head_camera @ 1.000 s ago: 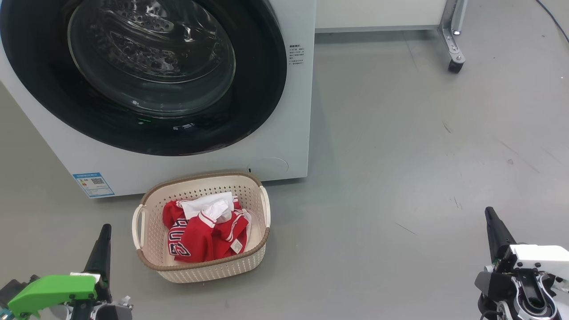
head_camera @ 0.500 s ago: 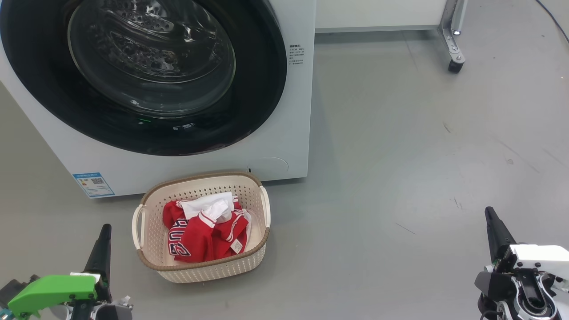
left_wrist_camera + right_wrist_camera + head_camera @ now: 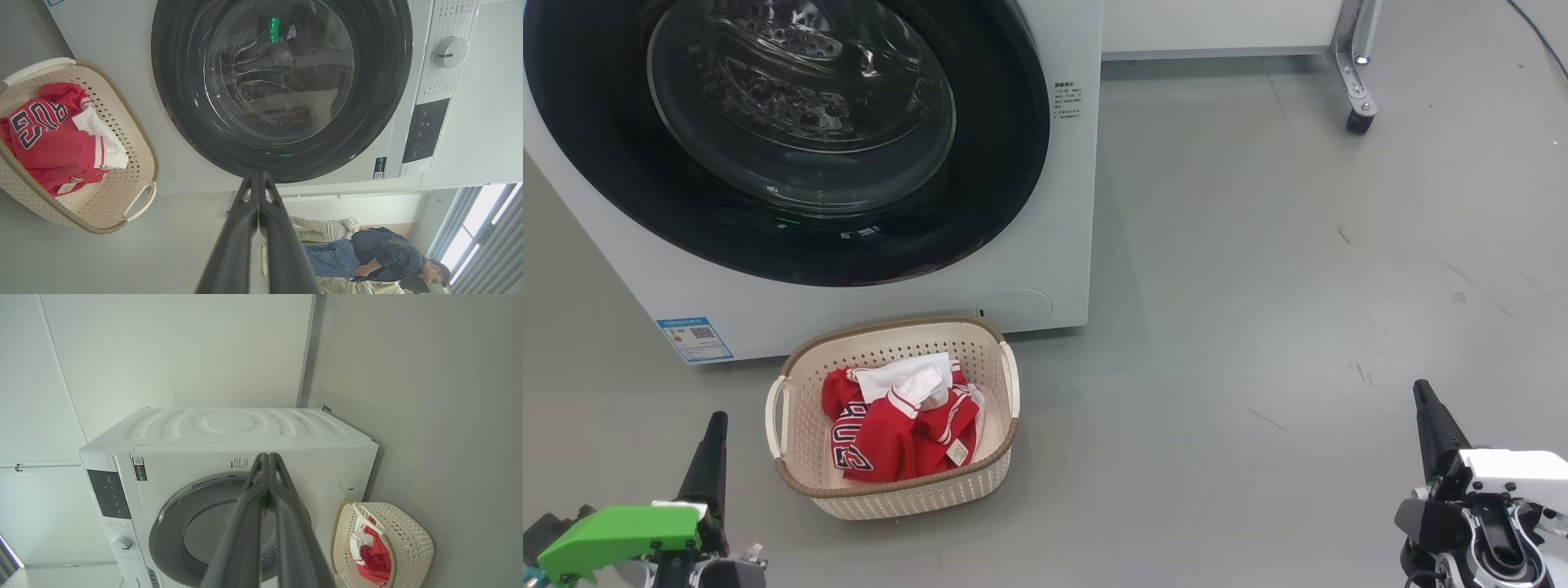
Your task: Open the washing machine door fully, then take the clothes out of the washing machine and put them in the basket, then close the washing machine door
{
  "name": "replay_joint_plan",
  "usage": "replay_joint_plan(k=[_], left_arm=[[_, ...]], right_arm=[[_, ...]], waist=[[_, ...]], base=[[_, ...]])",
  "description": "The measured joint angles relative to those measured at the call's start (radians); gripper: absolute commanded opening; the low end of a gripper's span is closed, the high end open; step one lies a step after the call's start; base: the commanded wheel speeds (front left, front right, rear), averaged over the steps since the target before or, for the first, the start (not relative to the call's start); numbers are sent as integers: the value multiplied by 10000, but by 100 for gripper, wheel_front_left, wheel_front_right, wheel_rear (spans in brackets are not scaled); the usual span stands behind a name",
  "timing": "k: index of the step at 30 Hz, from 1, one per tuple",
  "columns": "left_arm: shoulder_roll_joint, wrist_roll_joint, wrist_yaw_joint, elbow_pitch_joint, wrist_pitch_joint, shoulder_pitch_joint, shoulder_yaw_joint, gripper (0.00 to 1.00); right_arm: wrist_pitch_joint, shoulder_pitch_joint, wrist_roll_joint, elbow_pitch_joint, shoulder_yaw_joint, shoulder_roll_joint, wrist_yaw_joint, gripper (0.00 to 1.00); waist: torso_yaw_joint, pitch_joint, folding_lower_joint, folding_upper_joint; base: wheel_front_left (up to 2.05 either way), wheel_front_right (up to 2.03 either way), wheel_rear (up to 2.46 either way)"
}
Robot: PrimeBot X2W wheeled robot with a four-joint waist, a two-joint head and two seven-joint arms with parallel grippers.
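Nothing is changed since a second ago: the washing machine door (image 3: 800, 106) is seen shut, the clothes (image 3: 898, 433) are piled in the basket (image 3: 898, 321) just before it, the left gripper (image 3: 716, 420) and right gripper (image 3: 1423, 392) are parked near, pinched closed and empty, so the task is judged done.

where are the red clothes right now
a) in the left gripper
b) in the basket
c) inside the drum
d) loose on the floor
b: the clothes lie bunched inside the basket, which stands on the floor in front of the washing machine.
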Motion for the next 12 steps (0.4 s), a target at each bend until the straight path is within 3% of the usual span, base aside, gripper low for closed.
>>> replay_joint_plan(k=[12], left_arm=[[-2, 0, 0, 0, 0, -1, 0, 0]], right_arm=[[0, 0, 0, -4, 4, 2, 0, 0]], waist=[[0, 0, 0, 0]], base=[[0, 0, 0]])
